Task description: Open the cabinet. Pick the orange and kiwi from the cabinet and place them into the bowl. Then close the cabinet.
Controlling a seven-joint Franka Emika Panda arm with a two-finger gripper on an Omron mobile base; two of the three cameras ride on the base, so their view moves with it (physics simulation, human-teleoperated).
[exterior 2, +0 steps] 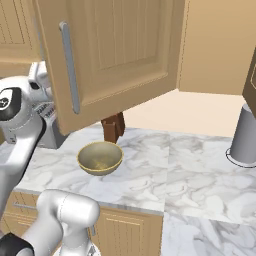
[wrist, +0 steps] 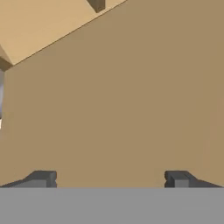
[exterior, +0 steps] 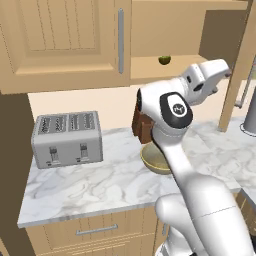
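You have no readable writing here; the toaster at the left of the marble counter shows blank metal, and the round dark cap on the arm's joint carries a small pale mark too small to read.

Moving right, the cabinet keeps its left door shut, its grey bar handle standing upright. The right door is swung out toward you, its own handle running top to bottom with a slight lean. On the open shelf you see the kiwi, small and dark green; its long axis cannot be judged at this size.

Below, the knife block stands on the counter, and the bowl sits just in front of it, upright, mouth up, nothing in it.

The gripper is raised beside the open shelf; in the hand view its jaws stand wide apart with nothing between them, facing a plain tan panel.

At the far right, a grey cylinder stands on the counter.
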